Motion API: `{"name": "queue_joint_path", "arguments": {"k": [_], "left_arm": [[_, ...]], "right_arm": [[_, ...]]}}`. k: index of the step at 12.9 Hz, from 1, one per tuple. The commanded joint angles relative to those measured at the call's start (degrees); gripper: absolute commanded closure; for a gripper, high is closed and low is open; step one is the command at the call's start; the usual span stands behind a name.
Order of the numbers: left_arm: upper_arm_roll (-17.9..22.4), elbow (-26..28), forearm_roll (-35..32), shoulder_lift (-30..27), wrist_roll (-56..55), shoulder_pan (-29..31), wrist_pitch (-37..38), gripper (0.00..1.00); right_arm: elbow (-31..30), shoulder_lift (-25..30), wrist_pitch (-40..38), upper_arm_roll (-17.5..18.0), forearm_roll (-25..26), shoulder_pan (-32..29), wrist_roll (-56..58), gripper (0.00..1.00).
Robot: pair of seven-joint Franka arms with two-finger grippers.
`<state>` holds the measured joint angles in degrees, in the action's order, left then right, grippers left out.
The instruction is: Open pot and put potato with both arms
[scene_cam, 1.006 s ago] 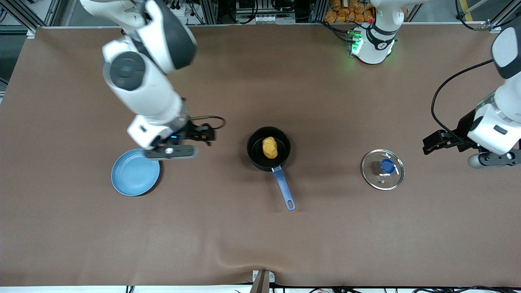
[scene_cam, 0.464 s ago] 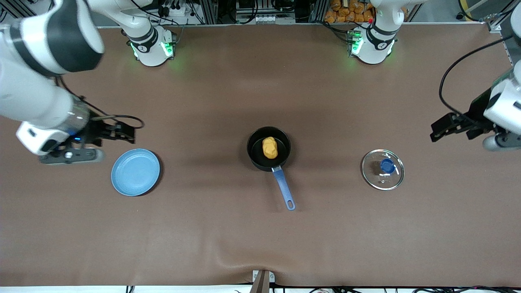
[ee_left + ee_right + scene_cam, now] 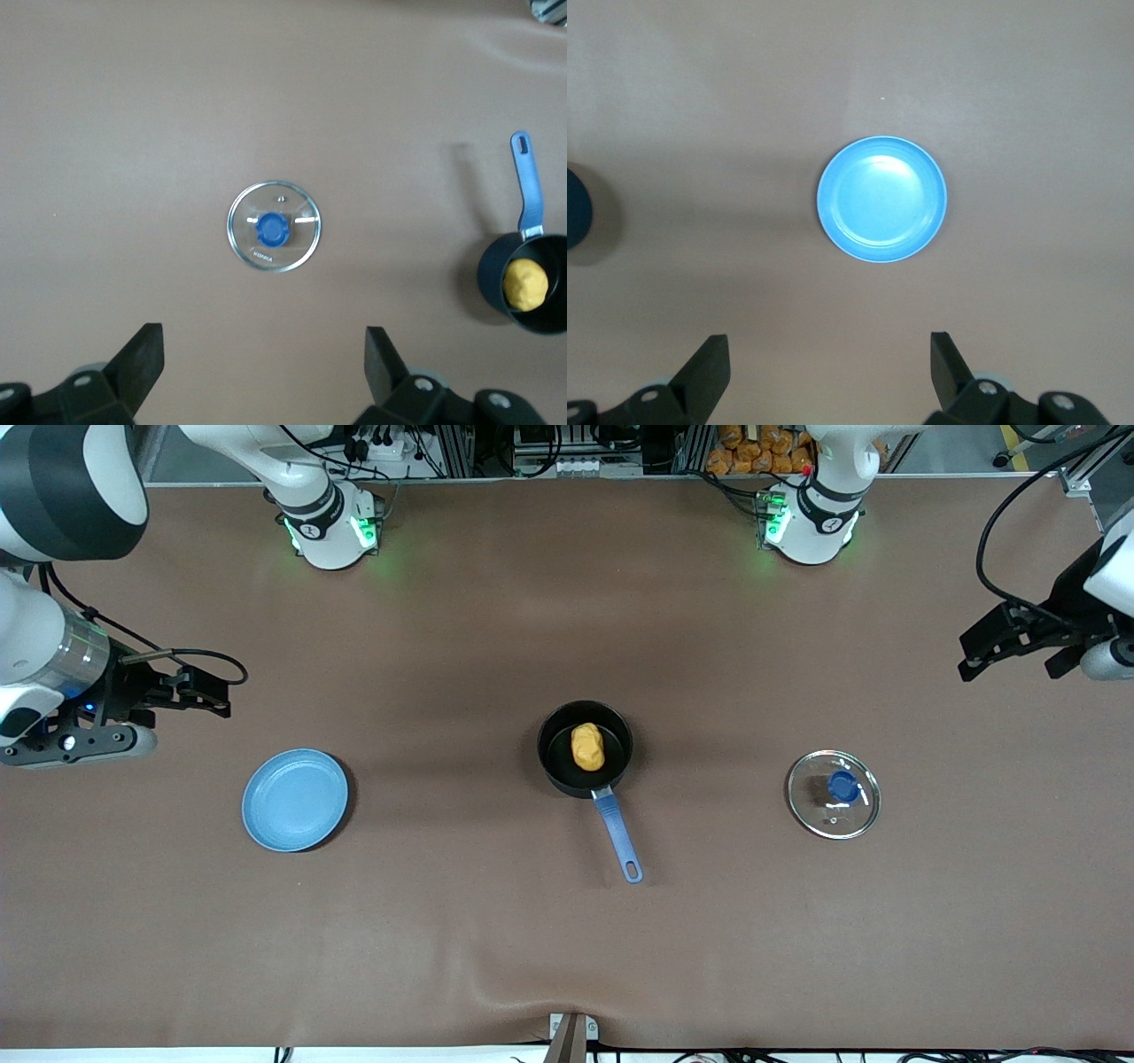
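You see the pot [image 3: 585,748] standing open in the middle of the table, with the potato [image 3: 587,746] lying inside it and its blue handle [image 3: 617,835] pointing toward the front camera. Its glass lid [image 3: 834,794] lies flat on the table toward the left arm's end, well apart from the pot, blue knob [image 3: 842,786] up. Toward the right arm's end you find the blue plate [image 3: 295,799], bare, also well apart from the pot. The left wrist view gives you the lid [image 3: 274,227] from straight above together with the pot [image 3: 524,283] and potato [image 3: 525,285] at its edge, while the right wrist view shows the plate [image 3: 882,198] and only a dark sliver of the pot. The left gripper [image 3: 1010,642] hangs over the table's end past the lid, its fingers [image 3: 138,363] spread wide and holding nothing; the right gripper [image 3: 190,693] hangs over the table's other end past the plate, its fingers [image 3: 704,371] likewise spread and empty. Compared with a second ago, the right arm has swung away from over the plate's rim out to the table's end, the left arm has drawn farther from the lid, and pot, potato, lid and plate have not shifted.
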<state>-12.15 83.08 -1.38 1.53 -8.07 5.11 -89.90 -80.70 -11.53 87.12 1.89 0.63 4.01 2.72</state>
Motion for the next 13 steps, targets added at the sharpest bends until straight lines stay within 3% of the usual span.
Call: {"name": "queue_joint_path", "arguments": {"k": [1, 8, 13], "left_arm": [[6.7, 2.4, 1.1, -2.5, 2.3, -4.4, 1.6, 0.0], [9.9, 3.9, -0.2, -4.7, 2.2, -7.4, 3.1, 0.0], [7.8, 4.0, 0.1, -4.9, 1.6, -7.5, 3.5, 0.0]], "right_arm": [[-2.3, 2.3, 0.0, -1.8, 0.7, -1.1, 5.3, 0.0], [-2.0, 2.4, -0.1, -2.1, 0.4, -1.6, 5.8, 0.0], [-1.9, 2.4, 0.5, -1.9, 0.0, -2.0, 5.2, 0.0]]}}
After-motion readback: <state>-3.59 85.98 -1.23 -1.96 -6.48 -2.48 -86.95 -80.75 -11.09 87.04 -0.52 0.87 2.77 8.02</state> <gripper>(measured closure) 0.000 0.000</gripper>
